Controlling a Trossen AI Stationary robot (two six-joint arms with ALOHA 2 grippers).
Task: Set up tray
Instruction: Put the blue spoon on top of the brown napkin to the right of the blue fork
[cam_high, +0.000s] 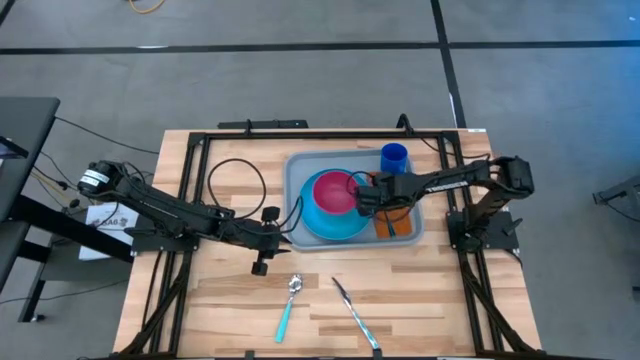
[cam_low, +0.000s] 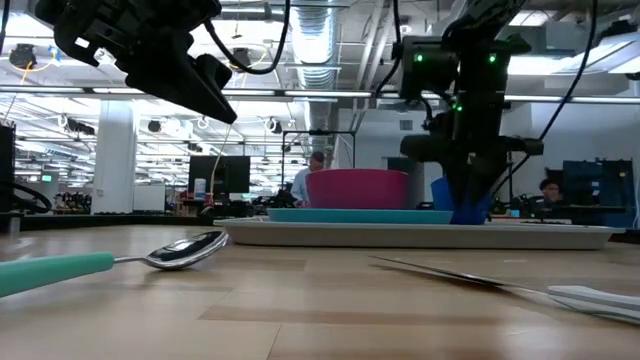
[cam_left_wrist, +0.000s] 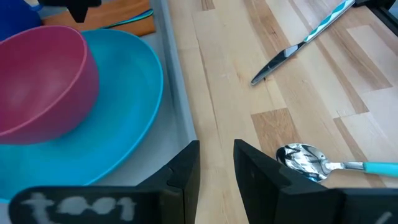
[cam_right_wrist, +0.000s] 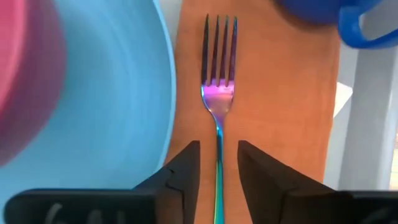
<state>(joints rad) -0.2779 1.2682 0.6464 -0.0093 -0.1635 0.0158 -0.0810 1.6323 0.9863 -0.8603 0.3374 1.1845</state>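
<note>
Tray (cam_high: 300, 175) sits mid-bench, holding one blue plate (cam_high: 335, 222), one pink bowl (cam_high: 334, 192), one blue cup (cam_high: 394, 157), one orange napkin (cam_high: 397, 227) and one fork (cam_right_wrist: 217, 93). Right gripper (cam_right_wrist: 217, 163) hovers over the fork, fingers apart; left gripper (cam_left_wrist: 216, 163), fingers slightly parted, hovers near the tray's edge. One spoon (cam_high: 288, 306) and one knife (cam_high: 355, 312) lie on the wooden bench (cam_high: 430, 290).

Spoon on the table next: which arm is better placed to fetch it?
Left, probably. The left tool hangs near the tray edge, and its wrist view shows the spoon right beside its open fingers. The right tool is over the fork on the napkin.
</note>
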